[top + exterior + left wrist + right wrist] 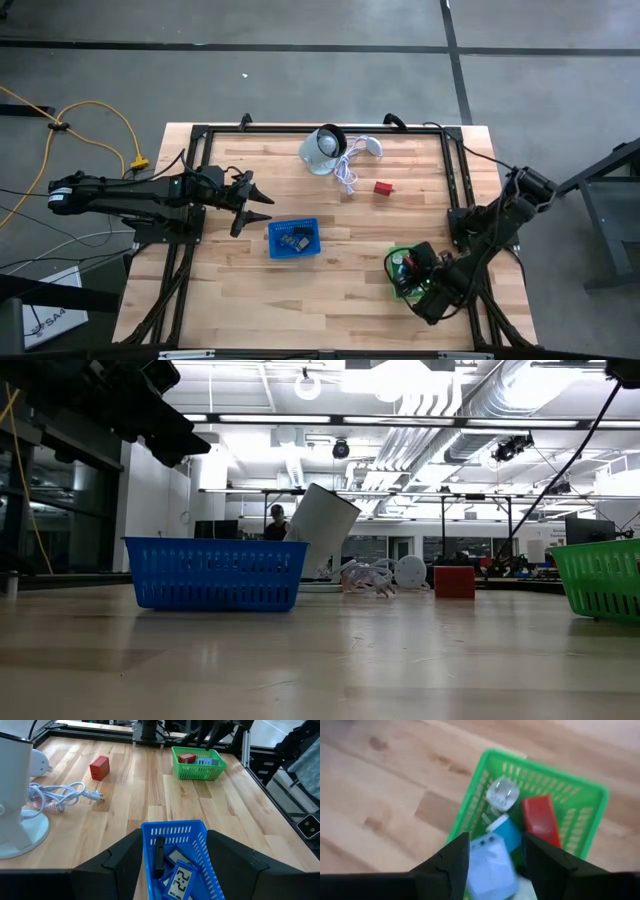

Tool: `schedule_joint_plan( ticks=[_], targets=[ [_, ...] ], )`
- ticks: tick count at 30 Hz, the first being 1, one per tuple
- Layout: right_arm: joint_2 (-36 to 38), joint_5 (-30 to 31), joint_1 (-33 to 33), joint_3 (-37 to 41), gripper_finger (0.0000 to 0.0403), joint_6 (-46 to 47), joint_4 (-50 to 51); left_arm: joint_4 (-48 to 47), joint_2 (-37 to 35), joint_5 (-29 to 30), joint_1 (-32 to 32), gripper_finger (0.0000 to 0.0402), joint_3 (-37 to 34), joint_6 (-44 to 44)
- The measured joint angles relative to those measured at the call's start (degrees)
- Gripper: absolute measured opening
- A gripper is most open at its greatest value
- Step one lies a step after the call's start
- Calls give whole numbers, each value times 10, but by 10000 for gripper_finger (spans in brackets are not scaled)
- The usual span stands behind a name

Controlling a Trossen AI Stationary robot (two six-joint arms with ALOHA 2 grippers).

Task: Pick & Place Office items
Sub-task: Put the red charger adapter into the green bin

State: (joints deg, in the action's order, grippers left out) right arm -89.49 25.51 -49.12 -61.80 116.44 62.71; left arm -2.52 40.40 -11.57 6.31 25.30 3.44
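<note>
Right wrist view, pale blue block (pixel 490 865) and red block (pixel 540 820) in green basket (pixel 470 802), right end effector (pixel 492 857) released above them, another red block (pixel 383 187) alone on tabletop (pixel 230 290), left end effector (pixel 262 202) released beside blue basket (pixel 294 240)

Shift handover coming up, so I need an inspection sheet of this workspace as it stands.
Surface: wooden table inside a black frame, mostly bare.
Job's things: red block loose on the table; dark rectangular items in the blue basket; a red piece, pale blue pieces and a clear one in the green basket.
Clutter: white round device, tilted.
Grippers: left gripper open, beside the blue basket, holding nothing; right gripper open over the green basket, holding nothing.
Cables: white cable coiled beside the device; yellow cable on the floor.
Surroundings: a person far behind the table in the low view.
</note>
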Motion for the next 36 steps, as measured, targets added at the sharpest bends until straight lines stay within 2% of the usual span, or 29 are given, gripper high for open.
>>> schedule_joint_plan(
  ticks=[6, 13, 24, 31, 36],
  targets=[
    [2, 3, 38, 0, 167, -61, 17, 0, 0, 0, 0, 211, 0, 0],
    [40, 17, 122, -1, 167, -205, 15, 0, 0, 0, 0, 211, 0, 0],
    [117, -21, 320, -1, 167, -572, -24, 0, 0, 0, 0, 211, 0, 0],
    [126, -96, 470, -1, 167, -802, -69, 0, 0, 0, 0, 211, 0, 0],
    [126, -155, 554, -1, 167, -939, -97, 0, 0, 0, 0, 211, 0, 0]
  ],
)
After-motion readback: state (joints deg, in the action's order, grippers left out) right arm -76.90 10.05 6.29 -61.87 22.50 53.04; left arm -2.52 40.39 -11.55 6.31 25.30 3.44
